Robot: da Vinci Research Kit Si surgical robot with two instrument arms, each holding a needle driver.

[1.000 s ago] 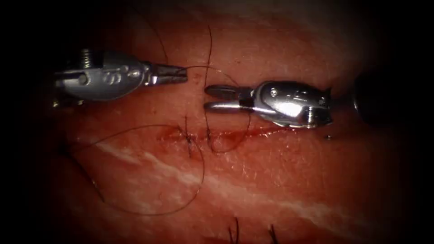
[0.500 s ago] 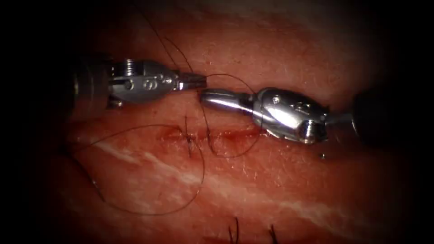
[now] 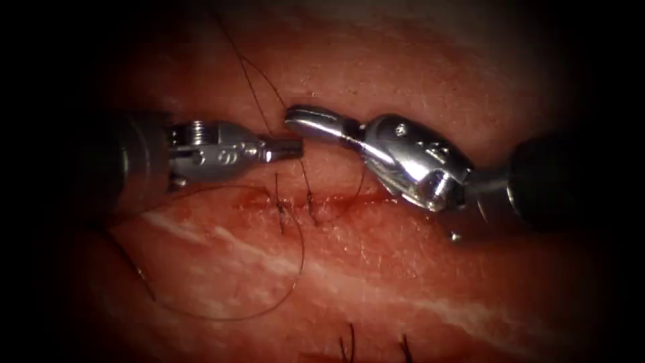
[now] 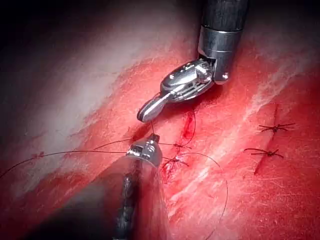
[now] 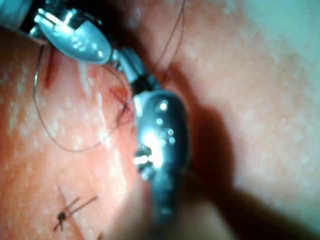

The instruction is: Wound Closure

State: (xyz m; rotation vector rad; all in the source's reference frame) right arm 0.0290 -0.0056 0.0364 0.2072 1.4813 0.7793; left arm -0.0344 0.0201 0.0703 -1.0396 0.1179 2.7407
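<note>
Both tools meet tip to tip above the cut (image 3: pixel 336 199). The left tool (image 3: pixel 290 148) grips the thread (image 3: pixel 252 91); the right tool (image 3: pixel 302 121) is closed, its hold unclear

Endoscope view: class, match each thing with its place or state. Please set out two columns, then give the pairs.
Things
1. left gripper
2. right gripper
3. cut
4. cut ends of thread

Places or states
a. red line running across the tissue, crossed by stitches
b. shut on the thread, coming in from the left
c. at the bottom edge, below the cut
d. jaws shut, coming in from the right, tip just above the other gripper's tip

Pairs: 1-b, 2-d, 3-a, 4-c
</note>
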